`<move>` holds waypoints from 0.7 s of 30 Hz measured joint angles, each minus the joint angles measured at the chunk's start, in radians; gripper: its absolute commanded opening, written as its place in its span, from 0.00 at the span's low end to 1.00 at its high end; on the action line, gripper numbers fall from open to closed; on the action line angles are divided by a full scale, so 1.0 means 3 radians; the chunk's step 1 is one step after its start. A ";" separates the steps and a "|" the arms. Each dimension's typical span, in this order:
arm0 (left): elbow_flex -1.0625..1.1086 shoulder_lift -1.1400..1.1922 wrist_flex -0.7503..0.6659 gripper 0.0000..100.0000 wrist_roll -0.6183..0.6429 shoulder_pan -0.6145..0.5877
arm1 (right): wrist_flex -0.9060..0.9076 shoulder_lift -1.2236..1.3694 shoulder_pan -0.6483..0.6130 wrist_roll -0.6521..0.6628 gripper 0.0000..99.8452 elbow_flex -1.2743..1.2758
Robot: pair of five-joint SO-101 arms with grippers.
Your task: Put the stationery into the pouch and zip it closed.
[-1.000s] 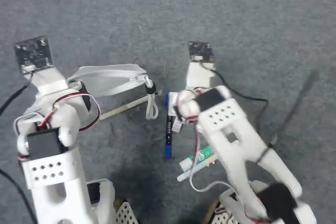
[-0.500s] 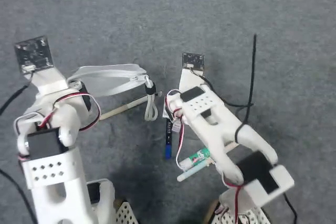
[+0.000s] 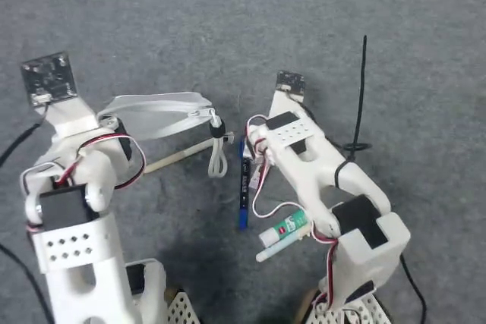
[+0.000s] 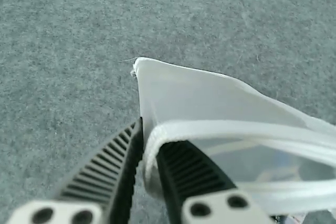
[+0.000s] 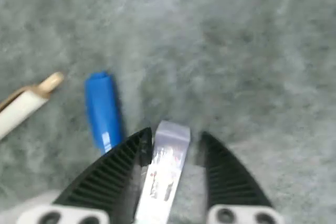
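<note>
My left gripper (image 4: pixel 149 132) is shut on the rim of the translucent white pouch (image 4: pixel 210 103), holding it up with its mouth toward the pens; in the high view the pouch (image 3: pixel 159 111) hangs from that gripper (image 3: pixel 121 125). Its white zip cord (image 3: pixel 219 155) dangles at the open end. My right gripper (image 5: pixel 173 135) is open low over the carpet, straddling a small silvery-white flat piece (image 5: pixel 165 166), with a gap on one side. A blue pen (image 5: pixel 102 111) lies beside it, also seen in the high view (image 3: pixel 243 187). A cream pen (image 3: pixel 178 158) lies by the pouch. A white-and-green stick (image 3: pixel 285 231) lies under the right arm.
Grey carpet (image 3: pixel 152 43) covers the table up to the pale wall at the back. A black cable (image 3: pixel 363 104) rises from the right arm. Both arm bases stand at the near edge.
The right arm has folded down and drawn back, bringing its gripper lower over the silvery piece; its black cable swung upright. The left arm and pouch have not moved.
</note>
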 measured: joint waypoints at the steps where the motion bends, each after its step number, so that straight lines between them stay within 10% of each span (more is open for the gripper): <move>1: 0.0000 0.0000 0.0000 0.01 0.0000 0.0000 | 0.0005 0.0000 0.0000 0.0036 0.02 0.0000; 21: 0.0000 0.0000 0.0000 0.01 0.0000 0.0000 | 0.2245 0.0072 -0.0015 0.0133 0.01 -0.1325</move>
